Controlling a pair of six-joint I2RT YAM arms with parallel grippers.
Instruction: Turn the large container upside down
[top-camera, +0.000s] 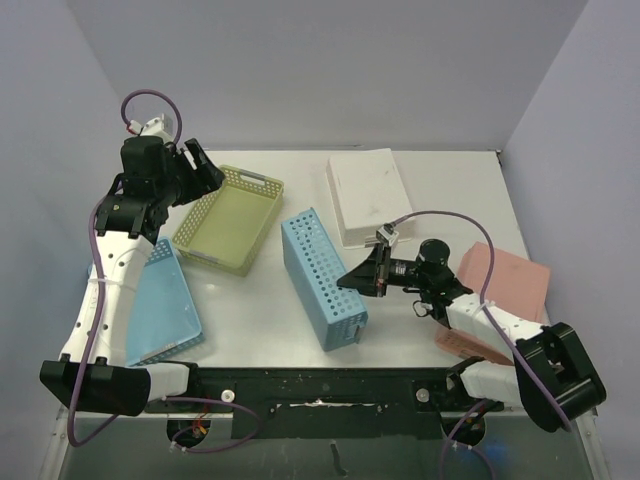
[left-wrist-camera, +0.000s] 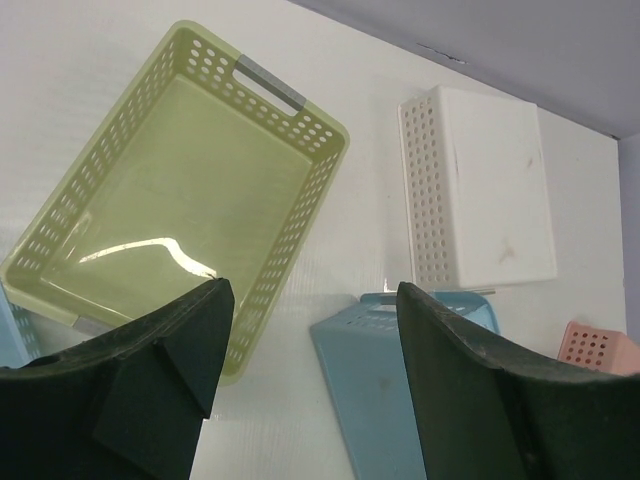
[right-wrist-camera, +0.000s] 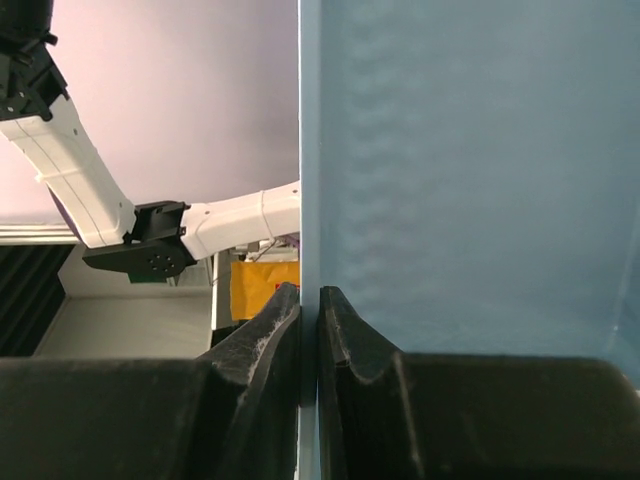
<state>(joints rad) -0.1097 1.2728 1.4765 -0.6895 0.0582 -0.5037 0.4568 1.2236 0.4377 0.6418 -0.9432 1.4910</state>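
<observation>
The large blue perforated container (top-camera: 322, 277) stands tipped on its long side in the middle of the table. It fills the right wrist view (right-wrist-camera: 470, 180) and shows in the left wrist view (left-wrist-camera: 390, 390). My right gripper (top-camera: 358, 278) is shut on its rim, with the thin blue wall pinched between the fingertips (right-wrist-camera: 310, 292). My left gripper (top-camera: 205, 165) is open and empty. It hovers at the back left over the near edge of a green basket (left-wrist-camera: 180, 170), its fingertips wide apart (left-wrist-camera: 313, 288).
The green basket (top-camera: 228, 218) sits upright at the back left. A white container (top-camera: 367, 192) lies upside down at the back. A pink basket (top-camera: 505, 285) lies under the right arm. A light blue basket (top-camera: 165, 305) sits at the left by the left arm.
</observation>
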